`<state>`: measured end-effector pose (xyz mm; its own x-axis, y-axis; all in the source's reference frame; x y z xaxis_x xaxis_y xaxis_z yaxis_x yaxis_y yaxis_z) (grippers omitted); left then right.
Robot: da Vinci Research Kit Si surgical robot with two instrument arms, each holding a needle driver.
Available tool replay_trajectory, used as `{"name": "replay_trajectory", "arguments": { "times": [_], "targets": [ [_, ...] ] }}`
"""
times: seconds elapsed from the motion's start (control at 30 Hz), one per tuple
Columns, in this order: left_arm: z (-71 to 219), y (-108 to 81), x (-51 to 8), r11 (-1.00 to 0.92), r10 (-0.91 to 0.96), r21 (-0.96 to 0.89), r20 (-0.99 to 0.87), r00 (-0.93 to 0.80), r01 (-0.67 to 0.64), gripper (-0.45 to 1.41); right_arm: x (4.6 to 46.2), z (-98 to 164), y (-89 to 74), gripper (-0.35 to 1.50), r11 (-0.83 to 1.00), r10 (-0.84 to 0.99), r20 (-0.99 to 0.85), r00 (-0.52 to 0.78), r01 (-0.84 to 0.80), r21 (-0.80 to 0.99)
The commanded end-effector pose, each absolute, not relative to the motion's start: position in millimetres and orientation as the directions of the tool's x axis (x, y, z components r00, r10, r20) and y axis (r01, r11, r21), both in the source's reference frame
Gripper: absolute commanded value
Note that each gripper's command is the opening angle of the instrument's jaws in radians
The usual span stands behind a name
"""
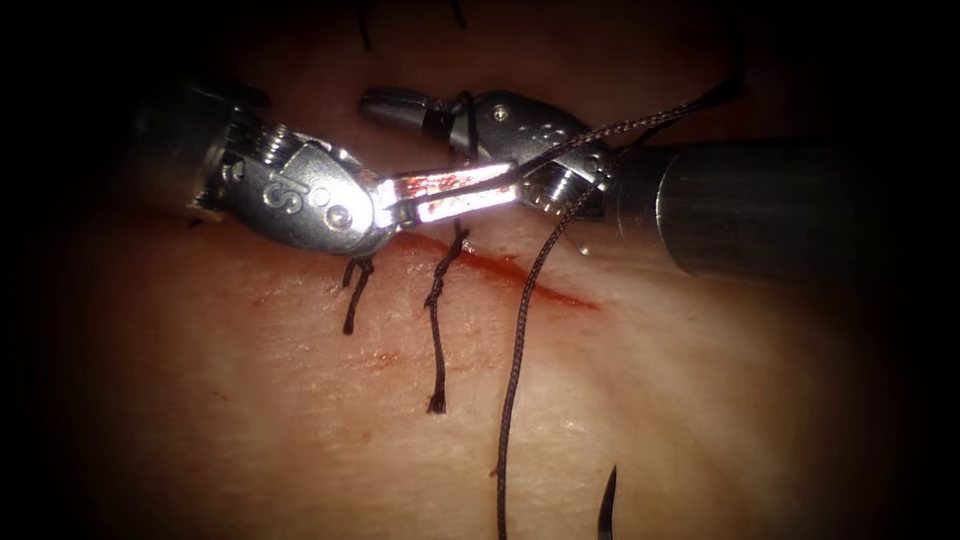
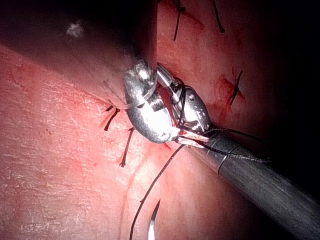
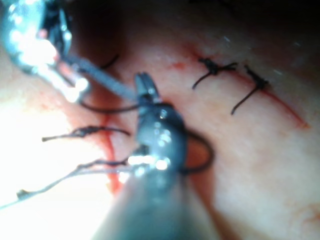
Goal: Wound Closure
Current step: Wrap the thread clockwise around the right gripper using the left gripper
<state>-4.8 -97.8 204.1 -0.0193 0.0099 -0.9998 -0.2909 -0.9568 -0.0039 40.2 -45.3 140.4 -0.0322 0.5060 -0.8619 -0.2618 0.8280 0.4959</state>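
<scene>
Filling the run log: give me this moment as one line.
left hand: shut on thread | right hand: thread looped around it | needle: free on tissue, tip showing

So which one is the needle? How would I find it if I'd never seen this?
Start at the red cut across the tissue, then follow the long braided thread down from the two tools. Just to its right, the needle lies loose. Unlike the frayed thread ends, it is smooth, curved and sharply pointed.
</scene>
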Motion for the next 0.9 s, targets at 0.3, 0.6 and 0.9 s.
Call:
{"name": "replay_trajectory", "arguments": {
  "times": [0.3, 0.6, 0.9],
  "targets": [
    [205.6, -100.4, -4.0, -0.954, 0.001, -0.005, -1.0, 0.012, -0.3, -0.45, 38.9, 140.9, -45.6, -0.35, 0.703, 0.672, -0.702, -0.236, -0.095, 0.705],
    [208.2, -101.4, -0.6, -0.95, 0.001, -0.002, -1.0, 0.003, -0.313, -0.45, 39.1, 140.3, -46.6, -0.35, 0.63, 0.75, -0.56, -0.351, 0.126, 0.766],
    [211.4, -101.5, 3.1, -0.937, 0.016, -0.005, -1.0, -0.027, -0.35, -0.45, 38.2, 138.9, -48.4, -0.35, 0.6, 0.785, -0.517, -0.342, 0.206, 0.773]
  ]
}}
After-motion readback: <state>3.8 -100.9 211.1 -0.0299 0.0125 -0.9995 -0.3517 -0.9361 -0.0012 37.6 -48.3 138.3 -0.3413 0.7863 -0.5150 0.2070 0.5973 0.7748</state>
